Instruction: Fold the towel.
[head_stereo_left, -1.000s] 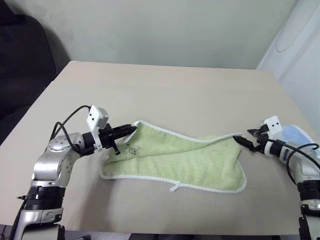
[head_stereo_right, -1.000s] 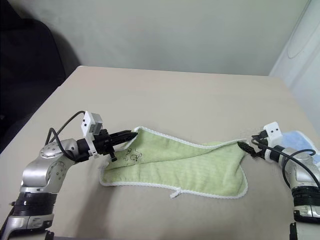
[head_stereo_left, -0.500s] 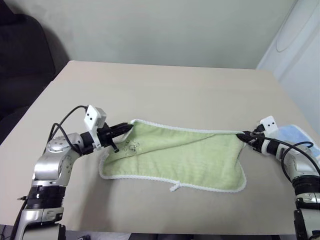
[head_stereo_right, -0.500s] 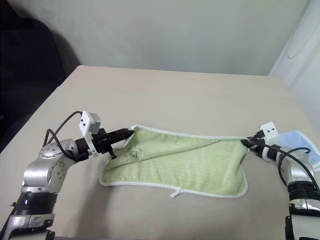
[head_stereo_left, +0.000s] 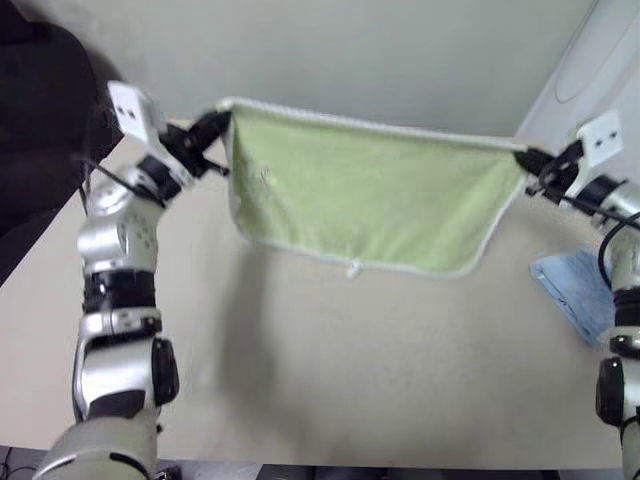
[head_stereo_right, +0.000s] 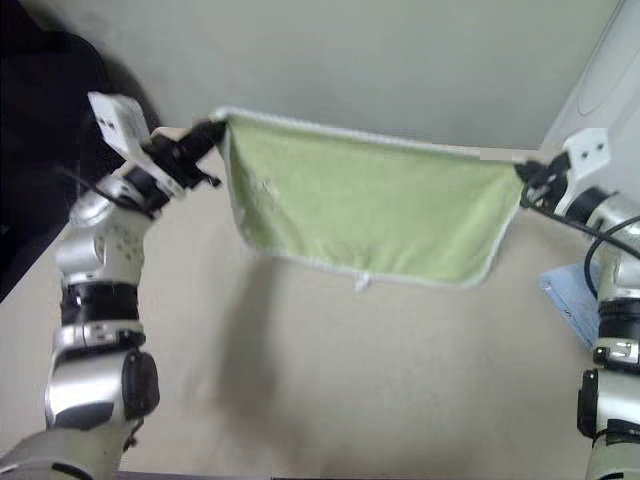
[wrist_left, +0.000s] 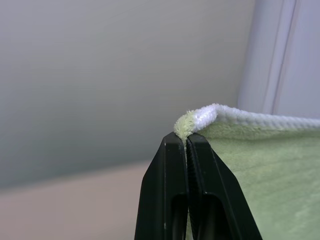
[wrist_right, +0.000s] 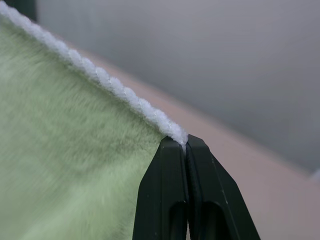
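- Nearest the robot, bare tan table (head_stereo_left: 330, 380); a soft shadow lay on it under the hanging cloth.
- To the right, a folded light blue cloth (head_stereo_left: 575, 290) sat on the table, well apart from the work.
- The towel (head_stereo_left: 370, 195) hung in the air above the table as a spread sheet, top edge stretched almost straight between the two arms, lower white hem with its small loop tag (head_stereo_left: 352, 268) dangling clear of the surface.
- Left gripper (wrist_left: 186, 141) was pinched tight on the towel's upper left corner; only the white edging and a tuft of green poked past the tips.
- Right gripper (wrist_right: 185, 144) was likewise clamped shut on the upper right corner, at the white trim (a thin bite, right at the edge).
- Beyond, plain wall.
- Risks, as I judged them: both holds were shallow, so further pull apart could slip a corner free and drop that side. Uneven lowering could lay the fold skewed, edges mismatched. Slack in the middle could bunch when laid down.
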